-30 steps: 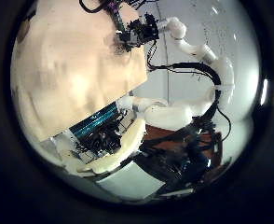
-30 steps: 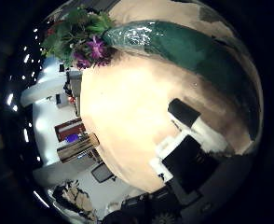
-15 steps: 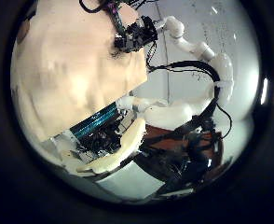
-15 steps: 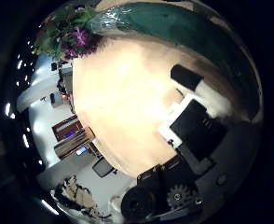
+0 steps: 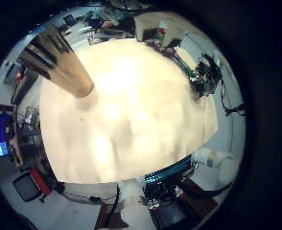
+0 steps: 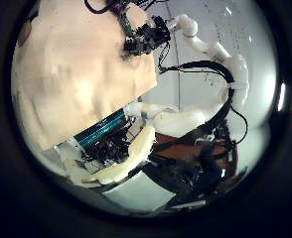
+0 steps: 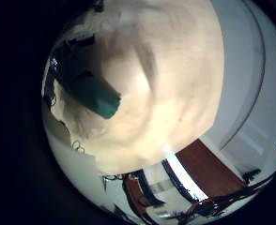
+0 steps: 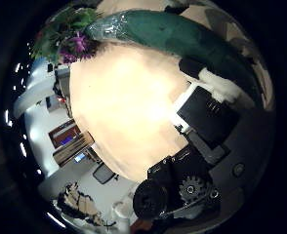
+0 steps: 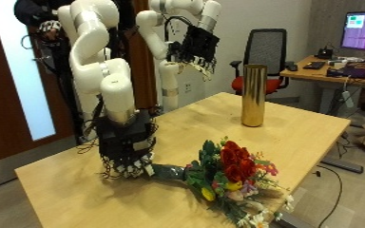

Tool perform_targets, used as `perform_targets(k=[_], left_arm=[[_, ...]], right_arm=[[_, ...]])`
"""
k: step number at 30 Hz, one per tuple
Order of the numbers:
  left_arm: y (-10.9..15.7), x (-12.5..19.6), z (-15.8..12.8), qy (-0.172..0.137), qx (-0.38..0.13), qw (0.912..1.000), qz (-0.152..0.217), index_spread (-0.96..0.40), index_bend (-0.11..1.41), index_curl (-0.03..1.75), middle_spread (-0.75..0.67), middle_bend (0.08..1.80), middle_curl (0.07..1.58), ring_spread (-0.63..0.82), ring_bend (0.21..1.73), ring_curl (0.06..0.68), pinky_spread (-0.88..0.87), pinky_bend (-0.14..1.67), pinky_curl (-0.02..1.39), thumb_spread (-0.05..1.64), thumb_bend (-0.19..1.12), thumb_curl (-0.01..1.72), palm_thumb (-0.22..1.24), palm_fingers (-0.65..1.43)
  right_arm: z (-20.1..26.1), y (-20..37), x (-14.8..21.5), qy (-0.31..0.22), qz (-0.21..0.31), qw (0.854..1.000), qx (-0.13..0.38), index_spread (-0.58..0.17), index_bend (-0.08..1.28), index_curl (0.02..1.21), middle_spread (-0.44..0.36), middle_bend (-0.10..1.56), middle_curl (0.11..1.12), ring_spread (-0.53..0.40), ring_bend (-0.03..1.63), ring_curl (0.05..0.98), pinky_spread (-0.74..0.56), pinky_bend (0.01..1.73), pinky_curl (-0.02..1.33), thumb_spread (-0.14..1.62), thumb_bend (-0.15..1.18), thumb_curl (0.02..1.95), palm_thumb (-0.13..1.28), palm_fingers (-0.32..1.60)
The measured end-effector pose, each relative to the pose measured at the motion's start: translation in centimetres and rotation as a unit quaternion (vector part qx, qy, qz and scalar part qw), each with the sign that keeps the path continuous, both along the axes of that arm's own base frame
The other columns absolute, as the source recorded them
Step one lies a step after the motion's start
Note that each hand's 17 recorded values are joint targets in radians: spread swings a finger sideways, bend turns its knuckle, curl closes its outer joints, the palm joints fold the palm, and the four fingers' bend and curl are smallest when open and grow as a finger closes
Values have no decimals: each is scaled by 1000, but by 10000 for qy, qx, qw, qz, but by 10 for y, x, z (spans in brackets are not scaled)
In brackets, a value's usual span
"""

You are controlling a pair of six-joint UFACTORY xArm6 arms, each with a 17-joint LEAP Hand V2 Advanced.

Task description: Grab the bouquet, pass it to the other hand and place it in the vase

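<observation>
1. The pale wooden table (image 9: pixel 303 133) carries everything. Nothing on it has shifted in the last second.

2. The bouquet of red, yellow and purple flowers (image 9: pixel 233 173) lies flat near the table's front edge. Its dark green wrapped stem (image 9: pixel 170 173) points at the right hand. It has not been lifted.

3. The tall gold metal cylinder vase (image 9: pixel 252 95) stands upright towards the far side of the table, well apart from the bouquet. It is empty as far as can be seen.

4. The right hand (image 9: pixel 125 157) is the one thing that has changed. Over the last second its thumb side palm view has swung, so the wrapped stem (image 8: pixel 173 34) now sits closer and more of the hand's own fingers (image 8: pixel 217 93) show beside it. The hand has settled low at the stem's end. Its fingers hang fairly straight onto the table and are not yet curled round the wrap. My judgement is that the pickup is about to start, with the closing grasp still to come.

5. The left hand (image 9: pixel 195 47) has stayed raised in the air behind the table with its fingers loose and holding nothing. Its palm views look down on the vase (image 5: pixel 59 62) and the table. It seems to be waiting for the hand-over.

6. The cut end of the stem (image 7: pixel 96 94) lies free on the table.
</observation>
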State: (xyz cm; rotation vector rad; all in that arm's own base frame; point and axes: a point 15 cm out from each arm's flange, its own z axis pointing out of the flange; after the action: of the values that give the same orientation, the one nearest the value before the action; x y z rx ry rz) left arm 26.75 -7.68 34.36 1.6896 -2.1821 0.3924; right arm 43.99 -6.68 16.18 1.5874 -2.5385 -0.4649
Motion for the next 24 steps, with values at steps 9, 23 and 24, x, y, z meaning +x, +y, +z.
perform_targets(k=[9, 23, 24], left_arm=[[-1, -1, 2, -11, -9, 10000, 12, 306, 165, 292, 485, 214, 323, 594, 476, 207, 536, 196, 306, 922, -29, 303, 360, 79], [-2, 0, 2, -16, -10, 10000, 16, 306, 163, 291, 486, 211, 323, 598, 482, 208, 543, 198, 309, 920, -30, 305, 361, 82], [-2, 0, 2, -16, -10, 10000, 16, 306, 163, 290, 486, 210, 323, 598, 484, 209, 543, 198, 310, 920, -30, 305, 361, 83]], right_arm=[[-6, 0, -1, 2, 24, 10000, 16, -495, 162, 765, -404, 636, 865, -368, 1150, 527, -610, 1240, 393, 685, -34, 580, 908, 806], [-11, -4, 4, -91, -20, 10000, -3, -200, 161, 576, -164, 547, 777, -243, 1038, 466, -363, 1110, 287, 924, -30, 497, 804, 374], [-12, -3, 4, -85, -15, 10000, -3, -191, 166, 559, -150, 550, 766, -236, 1036, 462, -351, 1103, 276, 925, -30, 492, 799, 377]])
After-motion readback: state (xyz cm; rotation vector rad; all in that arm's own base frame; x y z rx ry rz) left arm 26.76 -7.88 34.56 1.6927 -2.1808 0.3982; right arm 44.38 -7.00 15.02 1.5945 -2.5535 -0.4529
